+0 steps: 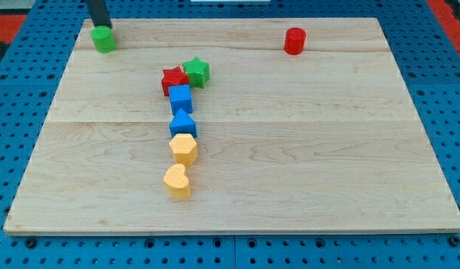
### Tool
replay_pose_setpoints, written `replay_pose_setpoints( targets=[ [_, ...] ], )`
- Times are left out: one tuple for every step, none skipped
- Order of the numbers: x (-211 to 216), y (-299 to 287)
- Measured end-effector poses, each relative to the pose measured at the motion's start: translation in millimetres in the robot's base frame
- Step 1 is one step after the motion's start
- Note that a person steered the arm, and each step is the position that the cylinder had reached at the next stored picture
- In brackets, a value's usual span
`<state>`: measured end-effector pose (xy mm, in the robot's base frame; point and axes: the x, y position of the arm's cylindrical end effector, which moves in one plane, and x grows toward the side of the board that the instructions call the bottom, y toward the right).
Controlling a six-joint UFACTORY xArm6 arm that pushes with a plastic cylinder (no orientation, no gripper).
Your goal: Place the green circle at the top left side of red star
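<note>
The green circle (104, 39) sits near the board's top left corner. My tip (102, 26) stands right behind it, at its upper edge, and seems to touch it. The red star (172, 79) lies left of the board's centre, well to the right of and below the green circle. A green star (197, 72) touches the red star's upper right side. A blue cube (180, 98) sits just under the red star.
A blue triangle (182, 124), a yellow hexagon (184, 149) and a yellow heart (177, 181) run in a column below the blue cube. A red cylinder (295, 41) stands at the top right. The wooden board (327, 149) lies on blue pegboard.
</note>
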<state>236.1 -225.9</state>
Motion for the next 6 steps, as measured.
replay_pose_setpoints(
  targets=[
    [61, 9],
    [63, 0],
    [85, -43],
    [103, -50],
    [107, -8],
    [104, 63]
  ],
)
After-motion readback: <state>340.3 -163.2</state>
